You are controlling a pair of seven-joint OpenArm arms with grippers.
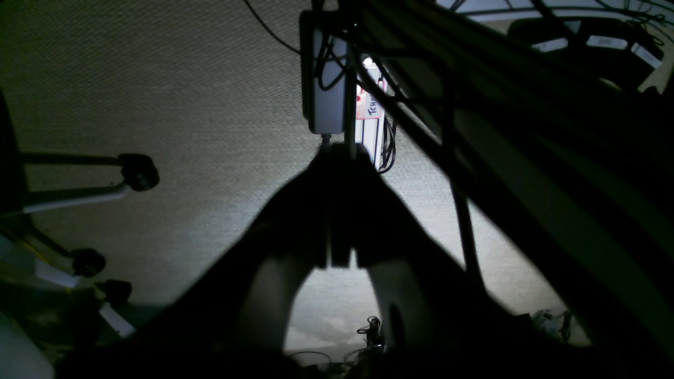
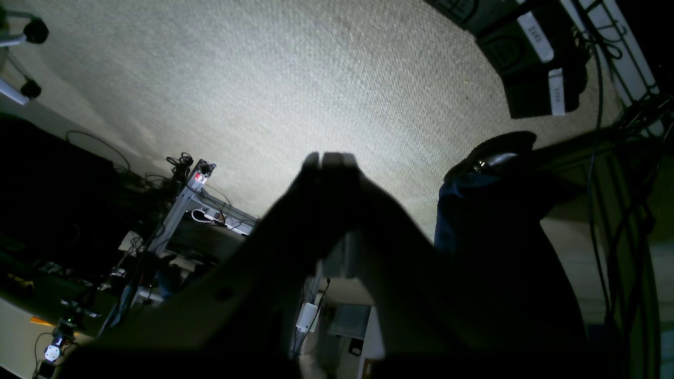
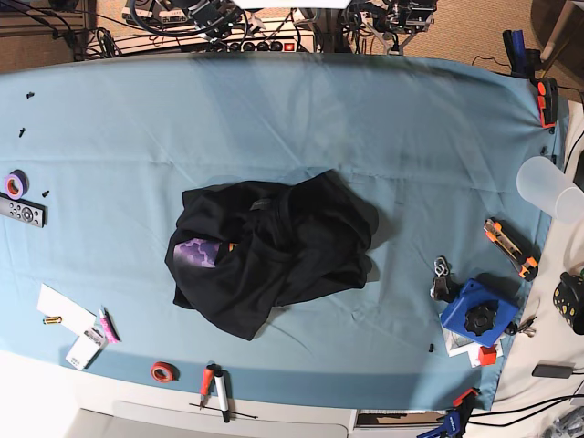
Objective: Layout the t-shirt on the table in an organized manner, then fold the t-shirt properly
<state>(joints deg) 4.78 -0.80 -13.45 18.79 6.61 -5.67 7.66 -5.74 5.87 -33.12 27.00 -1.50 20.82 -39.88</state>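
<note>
- Both grippers I see clenched on nothing: left gripper [image 1: 337, 158], right gripper [image 2: 329, 158], over carpet.
- Shirt [image 3: 274, 251] lies crumpled mid-table [image 3: 411, 137], purple patch [image 3: 196, 253] showing at its left.

Base view looks straight down on the table [image 3: 429, 137] from high overhead. Both wrist views face the carpeted floor [image 2: 274, 89] below table level, looking out past their own dark fingers; neither shares ground with the base view

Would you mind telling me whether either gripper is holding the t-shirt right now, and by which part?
Nothing is held. The left gripper and right gripper are shut on nothing; the t-shirt lies crumpled on the table.
</note>
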